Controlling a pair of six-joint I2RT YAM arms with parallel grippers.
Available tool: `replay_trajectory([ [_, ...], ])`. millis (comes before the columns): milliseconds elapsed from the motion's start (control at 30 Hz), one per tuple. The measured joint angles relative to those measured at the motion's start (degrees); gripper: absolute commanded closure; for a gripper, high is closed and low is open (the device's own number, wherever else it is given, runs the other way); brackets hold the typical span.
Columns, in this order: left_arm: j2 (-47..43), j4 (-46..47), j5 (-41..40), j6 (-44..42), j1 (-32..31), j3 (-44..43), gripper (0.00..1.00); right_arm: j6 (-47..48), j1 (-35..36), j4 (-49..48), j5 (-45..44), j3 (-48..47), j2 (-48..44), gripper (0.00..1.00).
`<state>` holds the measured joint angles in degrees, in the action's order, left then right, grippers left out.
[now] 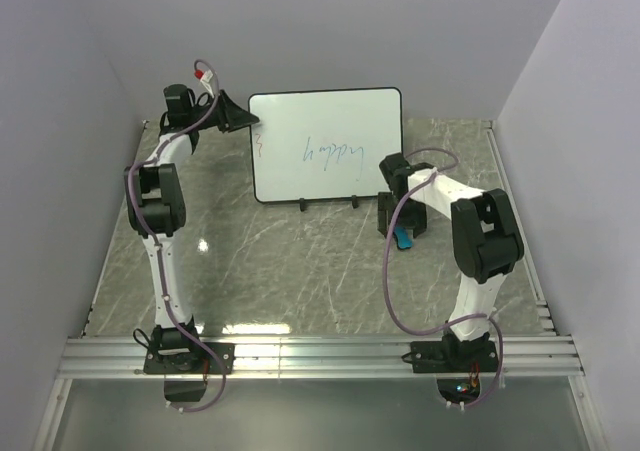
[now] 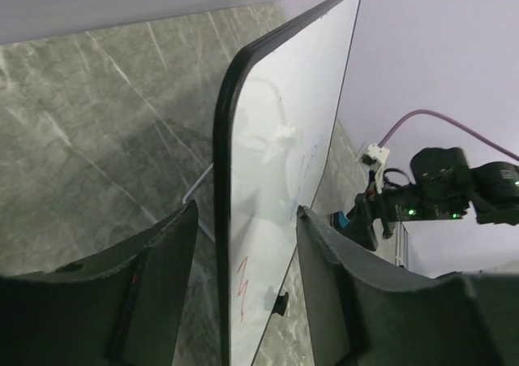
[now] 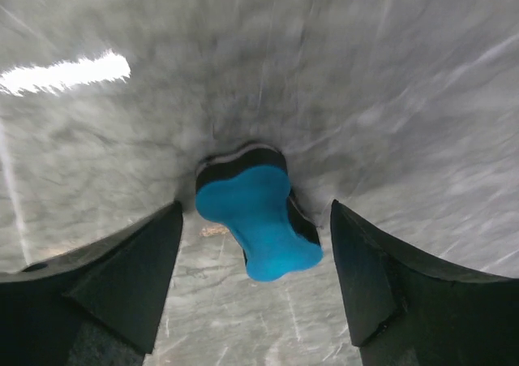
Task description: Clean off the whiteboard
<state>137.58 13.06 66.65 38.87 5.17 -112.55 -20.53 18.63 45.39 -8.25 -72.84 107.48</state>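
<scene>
The whiteboard (image 1: 325, 146) stands upright on two small black feet at the back of the table, with "happy" in blue and a red squiggle near its left edge. My left gripper (image 1: 245, 119) is open and straddles the board's left edge (image 2: 223, 220); one finger (image 2: 154, 285) is behind it and the other in front, with a gap on each side. A blue eraser (image 3: 259, 220) with a black underside lies flat on the table. My right gripper (image 3: 255, 209) is open just above it, one finger on each side, not touching. In the top view the eraser (image 1: 402, 239) lies in front of the board's right corner.
The grey marble table (image 1: 280, 261) is walled on the left, back and right. An aluminium rail (image 1: 320, 356) runs along the near edge with both arm bases on it. The right arm (image 2: 446, 191) and its purple cable show past the board in the left wrist view.
</scene>
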Motion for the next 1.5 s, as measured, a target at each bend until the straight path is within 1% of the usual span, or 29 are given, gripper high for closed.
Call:
replay_trajectory([
  [33, 0.0, 0.0, 0.1, 0.0, -0.3, 0.0, 0.46, -0.2, 0.1, -0.3, 0.2, 1.1, 0.0, 0.23],
  [67, 0.0, 0.0, 0.1, -0.1, -0.5, 0.0, 0.47, -0.5, 0.2, -0.5, 1.0, 2.0, 0.0, 0.25],
  [100, 0.0, 0.0, 0.1, -0.1, -0.6, 0.0, 0.49, -0.9, 0.4, -0.7, 1.4, 2.5, -0.3, 0.31],
  [133, 0.0, -0.1, 0.1, -0.2, -0.7, 0.0, 0.55, -1.0, 0.5, -1.3, 1.7, 3.0, -0.7, 0.34],
  [167, 0.0, -0.3, 0.1, -0.3, -0.9, 0.0, 0.58, -1.3, 0.7, -1.8, 2.1, 3.3, -0.8, 0.37],
  [200, 0.0, -0.4, 0.1, -0.3, -0.9, 0.0, 0.60, -1.5, 0.9, -2.2, 2.6, 3.5, -0.8, 0.44],
  [233, 0.0, -0.5, 0.1, -0.3, -1.0, -0.1, 0.61, -1.6, 1.1, -2.6, 3.0, 3.5, -0.8, 0.48],
  [267, 0.0, -0.8, 0.1, -0.5, -1.0, -0.3, 0.67, -1.7, 1.2, -2.9, 3.4, 3.5, -0.8, 0.54],
  [300, 0.0, -0.9, 0.1, -0.5, -1.0, -0.4, 0.68, -1.8, 1.4, -3.1, 3.5, 3.5, -0.7, 0.55],
  [367, 0.0, -1.7, -0.2, -0.7, -1.0, -0.8, 0.80, -2.0, 1.4, -3.4, 3.7, 3.4, -0.5, 0.58],
  [400, 0.0, -1.8, -0.2, -0.8, -1.0, -0.9, 0.81, -1.9, 1.5, -3.3, 3.8, 3.2, -0.4, 0.62],
  [467, 0.0, -2.0, -0.1, -1.3, -1.0, -1.0, 0.84, -1.8, 1.5, -3.3, 3.8, 2.7, -0.1, 0.67],
  [500, 0.0, -2.1, 0.1, -1.4, -1.1, -1.0, 0.90, -1.8, 1.5, -3.2, 3.8, 2.5, 0.1, 0.74],
  [567, 0.0, -2.8, 0.1, -1.8, -1.3, -1.2, 0.93, -1.7, 1.5, -3.0, 3.8, 2.2, 0.2, 0.83],
  [600, 0.0, -3.1, 0.0, -2.0, -1.4, -1.2, 0.93, -1.6, 1.5, -2.9, 3.8, 2.0, 0.3, 0.92],
  [633, 0.0, -3.4, 0.0, -2.3, -1.4, -1.2, 0.94, -1.6, 1.5, -2.7, 3.8, 1.8, 0.4, 0.99],
  [733, 0.0, -4.6, -0.3, -3.4, -1.3, -1.2, 0.97, -1.6, 1.6, -2.3, 3.5, 0.6, 0.5, 1.00],
  [767, 0.0, -4.9, -0.4, -3.9, -1.3, -1.2, 1.00, -1.7, 1.7, -1.7, 3.3, -0.4, 0.5, 1.00],
  [833, 0.0, -5.5, -0.5, -4.9, -1.3, -1.1, 1.00, -1.7, 2.4, -0.4, 2.9, -4.8, 0.6, 1.00],
  [900, -0.3, -6.0, -0.7, -5.7, -1.2, -0.5, 1.00, -1.7, 3.8, 0.9, 2.5, -11.6, 0.9, 1.00],
  [967, -1.1, -6.1, -1.0, -6.4, -1.1, 1.0, 1.00, -2.0, 6.0, 1.3, 2.1, -20.8, 2.0, 1.00],
  [1067, -2.4, -6.1, -1.6, -7.0, -1.1, 2.9, 1.00, -3.0, 9.3, 0.5, 1.8, -36.2, 6.2, 1.00],
  [1167, -3.4, -6.5, -2.3, -7.8, -1.3, 3.9, 1.00, -4.0, 12.4, 1.4, 1.9, -53.8, 14.6, 1.00],
  [1233, -3.7, -7.0, -2.9, -8.3, -1.4, 4.2, 1.00, -4.4, 13.9, 1.5, 1.8, -63.2, 20.5, 1.00],
  [1267, -3.8, -7.0, -3.1, -8.3, -1.5, 4.2, 1.00, -4.8, 14.6, 1.2, 1.8, -66.2, 23.0, 1.00],
  [1333, -4.0, -7.1, -3.6, -8.3, -1.6, 4.5, 1.00, -6.0, 15.9, 0.5, 2.2, -66.8, 25.4, 1.00],
  [1433, -4.6, -7.3, -3.9, -8.3, -1.6, 5.1, 1.00, -8.8, 17.5, -0.4, 3.4, -62.0, 26.4, 1.00],
  [1500, -5.1, -7.3, -4.2, -8.3, -1.8, 5.6, 1.00, -10.4, 18.8, -0.4, 3.7, -61.6, 27.9, 1.00],
])
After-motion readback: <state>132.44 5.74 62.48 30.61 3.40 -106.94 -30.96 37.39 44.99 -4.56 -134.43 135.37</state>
